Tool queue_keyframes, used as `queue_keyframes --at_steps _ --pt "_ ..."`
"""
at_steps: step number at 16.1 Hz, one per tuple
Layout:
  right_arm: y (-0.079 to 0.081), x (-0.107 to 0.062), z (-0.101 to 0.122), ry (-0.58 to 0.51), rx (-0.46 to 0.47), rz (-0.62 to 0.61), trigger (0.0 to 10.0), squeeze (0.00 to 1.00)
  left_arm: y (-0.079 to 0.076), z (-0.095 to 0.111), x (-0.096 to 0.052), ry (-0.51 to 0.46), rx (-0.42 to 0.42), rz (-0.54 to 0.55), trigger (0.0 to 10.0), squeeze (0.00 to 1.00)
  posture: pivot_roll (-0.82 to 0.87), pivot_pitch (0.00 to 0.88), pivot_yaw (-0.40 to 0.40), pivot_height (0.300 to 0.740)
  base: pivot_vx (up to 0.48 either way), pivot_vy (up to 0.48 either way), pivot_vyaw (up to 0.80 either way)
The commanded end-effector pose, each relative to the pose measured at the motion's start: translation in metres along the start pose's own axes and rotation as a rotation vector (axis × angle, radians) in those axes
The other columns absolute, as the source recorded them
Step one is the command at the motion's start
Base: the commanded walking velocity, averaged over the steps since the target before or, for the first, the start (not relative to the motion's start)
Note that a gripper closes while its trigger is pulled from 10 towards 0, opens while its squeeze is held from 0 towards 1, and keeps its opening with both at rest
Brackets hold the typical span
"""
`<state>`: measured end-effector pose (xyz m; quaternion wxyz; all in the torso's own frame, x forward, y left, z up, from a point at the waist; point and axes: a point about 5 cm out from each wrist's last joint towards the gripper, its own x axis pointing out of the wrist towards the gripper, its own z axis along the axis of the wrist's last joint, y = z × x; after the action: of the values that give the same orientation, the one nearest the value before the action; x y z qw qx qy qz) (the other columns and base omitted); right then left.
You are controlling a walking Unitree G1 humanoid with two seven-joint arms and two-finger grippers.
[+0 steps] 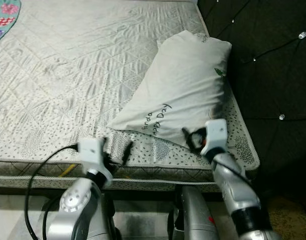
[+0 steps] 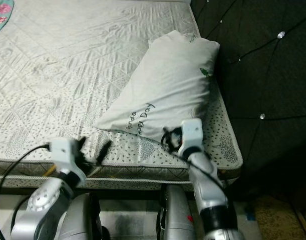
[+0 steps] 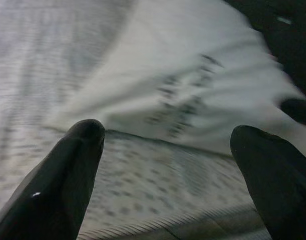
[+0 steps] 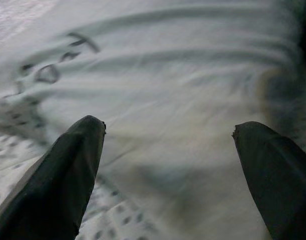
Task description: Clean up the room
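Two pincers are reaching over the near edge of a bed (image 1: 52, 75) in the lower half of the head views. A pillow (image 1: 185, 85) is lying aslant on the bare quilted mattress (image 1: 158, 152), right of centre in the frame, its upper end close to the dark tufted headboard (image 1: 273, 65) that is taking up the right side. Dark lettering (image 1: 158, 120) is showing near the pillow's lower corner.

Right of centre, low in the frame, the right pincer (image 4: 168, 150) is hovering at the pillow's lower right edge. In its wrist view the two black fingers (image 4: 67, 170) are standing wide apart with the pale pillow cloth between them and nothing gripped; whether the tips are touching the cloth is hard to tell.

At lower left, the left pincer (image 3: 168, 150) is sitting over the dotted border of the mattress, just short of the pillow's lower left corner. Its fingers (image 3: 62, 175) are also spread wide and are holding nothing, with the mattress and the pillow's printed corner showing between them in a blurred wrist view.

A black cable (image 1: 35, 175) is looping out from the left arm at the lower left. A patch of patterned cloth (image 1: 3, 20) is peeking in at the upper left corner of the frame.
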<state>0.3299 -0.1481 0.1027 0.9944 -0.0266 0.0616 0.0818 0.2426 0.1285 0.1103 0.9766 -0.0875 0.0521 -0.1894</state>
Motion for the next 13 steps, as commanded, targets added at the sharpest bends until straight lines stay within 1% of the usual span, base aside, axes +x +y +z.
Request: queue_keyframes --at_steps 1,2,4,5,8,9,10,11,12,13 --pt "-0.005 0.001 -0.004 0.012 -0.01 -0.031 10.0 0.0 -0.007 -0.001 -0.003 0.024 0.0 -0.043 10.0 0.0 0.01 0.204 -0.032 0.568 0.0 0.0 0.0" --pt "-0.004 0.01 0.0 0.018 -0.008 -0.032 10.0 0.0 -0.008 -0.001 -0.007 0.026 0.023 -0.042 10.0 0.0 0.03 0.206 -0.032 0.568 0.0 0.0 0.0" --pt "-0.001 0.015 0.002 0.025 -0.013 -0.018 10.0 0.0 -0.008 -0.002 -0.009 0.032 0.03 -0.036 10.0 0.0 0.03 0.213 -0.033 0.568 0.0 0.0 0.0" --pt "0.008 0.023 0.003 0.034 -0.011 0.014 10.0 0.0 -0.009 -0.002 -0.011 0.039 0.025 -0.035 10.0 0.0 0.03 0.221 -0.033 0.568 0.0 0.0 0.0" --pt "0.016 0.029 -0.001 0.041 -0.031 -0.029 10.0 0.0 -0.011 0.0 -0.013 0.046 0.026 -0.037 10.0 0.0 0.04 0.225 -0.033 0.568 0.0 0.0 0.0" --pt "0.019 0.03 -0.004 0.063 -0.048 -0.055 10.0 0.0 -0.013 0.001 -0.014 0.044 0.028 -0.036 10.0 0.0 0.06 0.226 -0.03 0.568 0.0 0.0 0.0" --pt "0.018 0.031 -0.006 0.071 -0.066 -0.079 10.0 0.0 -0.013 0.002 -0.015 0.044 0.031 -0.035 10.0 0.0 0.07 0.226 -0.03 0.568 0.0 0.0 0.0" --pt "0.013 0.032 -0.008 0.084 -0.09 -0.123 10.0 0.0 -0.012 0.004 -0.017 0.043 0.035 -0.031 10.0 0.0 0.08 0.229 -0.028 0.568 0.0 0.0 0.0" --pt "-0.002 0.033 -0.007 0.094 -0.09 -0.212 10.0 0.0 -0.009 0.005 -0.022 0.049 0.044 -0.021 10.0 0.0 0.09 0.231 -0.027 0.568 0.0 0.0 0.0" --pt "-0.009 0.033 -0.007 0.1 -0.099 -0.246 10.0 0.0 -0.007 0.004 -0.023 0.053 0.047 -0.015 10.0 0.0 0.09 0.231 -0.027 0.568 0.0 0.0 0.0"
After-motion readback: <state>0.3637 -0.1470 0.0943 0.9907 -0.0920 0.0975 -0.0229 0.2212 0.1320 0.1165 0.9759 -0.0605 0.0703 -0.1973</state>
